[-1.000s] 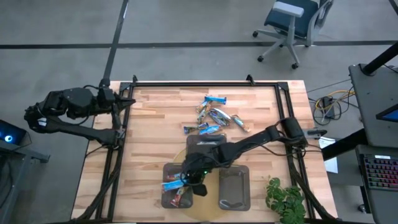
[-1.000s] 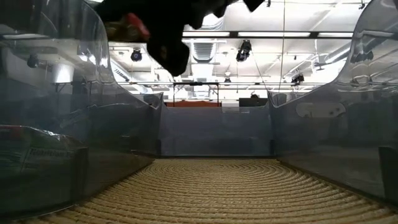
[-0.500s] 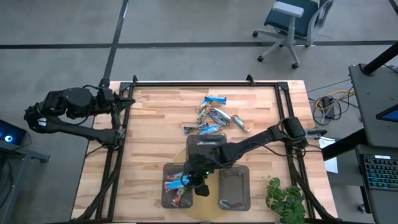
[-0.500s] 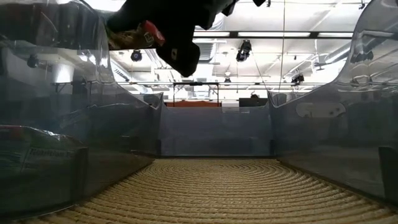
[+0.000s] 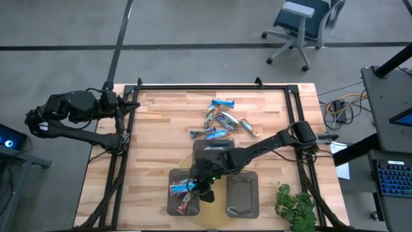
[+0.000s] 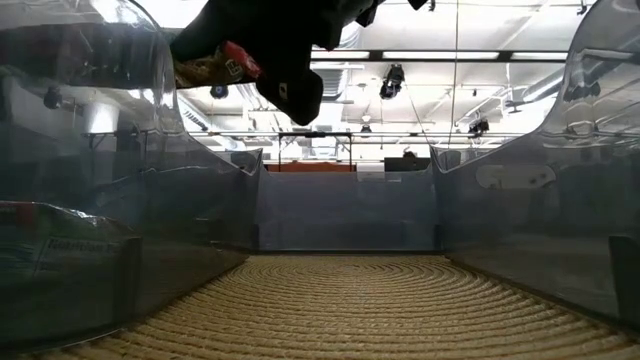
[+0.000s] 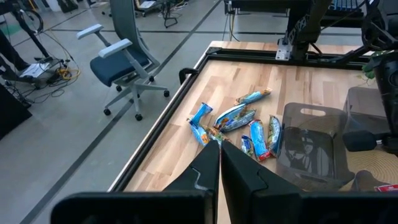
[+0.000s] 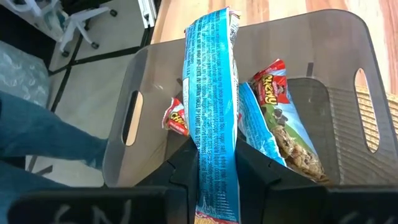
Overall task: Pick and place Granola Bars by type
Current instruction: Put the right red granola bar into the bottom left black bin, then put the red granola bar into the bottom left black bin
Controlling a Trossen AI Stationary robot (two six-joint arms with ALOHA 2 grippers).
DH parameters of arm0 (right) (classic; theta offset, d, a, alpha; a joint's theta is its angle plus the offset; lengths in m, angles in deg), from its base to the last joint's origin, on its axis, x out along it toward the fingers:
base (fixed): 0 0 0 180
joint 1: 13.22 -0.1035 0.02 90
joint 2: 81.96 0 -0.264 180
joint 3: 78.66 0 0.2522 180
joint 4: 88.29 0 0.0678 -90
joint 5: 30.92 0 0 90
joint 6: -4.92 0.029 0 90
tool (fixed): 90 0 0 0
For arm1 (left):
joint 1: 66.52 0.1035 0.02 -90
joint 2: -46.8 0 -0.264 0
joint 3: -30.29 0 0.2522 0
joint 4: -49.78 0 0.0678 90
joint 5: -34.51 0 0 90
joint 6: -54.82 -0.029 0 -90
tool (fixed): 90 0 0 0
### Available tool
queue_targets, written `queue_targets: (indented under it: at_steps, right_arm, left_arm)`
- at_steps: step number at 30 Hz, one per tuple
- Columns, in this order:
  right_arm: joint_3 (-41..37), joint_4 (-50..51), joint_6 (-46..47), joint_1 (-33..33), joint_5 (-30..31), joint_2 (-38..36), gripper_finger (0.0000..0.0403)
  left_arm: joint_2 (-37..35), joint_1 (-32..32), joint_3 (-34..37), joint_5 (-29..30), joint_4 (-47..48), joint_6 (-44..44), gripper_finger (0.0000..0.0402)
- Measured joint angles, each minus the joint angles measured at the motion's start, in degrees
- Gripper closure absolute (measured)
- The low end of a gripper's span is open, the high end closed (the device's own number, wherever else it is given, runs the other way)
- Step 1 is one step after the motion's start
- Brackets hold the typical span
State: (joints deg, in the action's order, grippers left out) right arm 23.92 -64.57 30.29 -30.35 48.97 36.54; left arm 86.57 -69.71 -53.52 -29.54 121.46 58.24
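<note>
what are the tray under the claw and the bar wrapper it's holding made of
The tray looks like smoky, translucent moulded plastic: the floor shows through its walls and it has cut-out handles. The blue bar held in the right claw seems wrapped in thin glossy printed film, with a crimped end and creases.

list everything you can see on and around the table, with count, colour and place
held granola bar: one, blue, clamped in the right gripper over the left tray
loose granola bars: about eight, mostly blue, piled at the table's far middle
bars in tray: at least two, blue and red wrappers, in the left tray
trays: three, dark grey, near middle of the table
round mat: one, tan woven, under the trays
table: one, light wood
office chair: one, blue, on the floor beyond the table
plant: one, green, near right corner
left gripper: shut, parked at the table's left edge
right gripper: shut on the bar
</note>
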Motion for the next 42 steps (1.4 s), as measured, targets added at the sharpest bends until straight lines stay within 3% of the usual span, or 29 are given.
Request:
queue_targets:
  at_steps: [17, 31, 42]
  right_arm:
    - [0.0, -0.5, 0.19, 0.3, 0.63, 0.24, 0.0335]
    - [0.0, -1.23, 1.68, 0.27, 1.14, 0.24, 0.0237]
    - [0.97, -1.21, -0.06, 1.33, 1.22, -1.07, 0.0237]
  left_arm:
    - [0.0, -0.01, 0.01, 0.0, 0.01, 0.0, 0.0402]
    - [0.0, 0.01, -0.01, 0.0, 0.01, -0.02, 0.0402]
    - [0.01, -0.01, -0.01, 0.0, 0.0, 1.0, 0.0402]
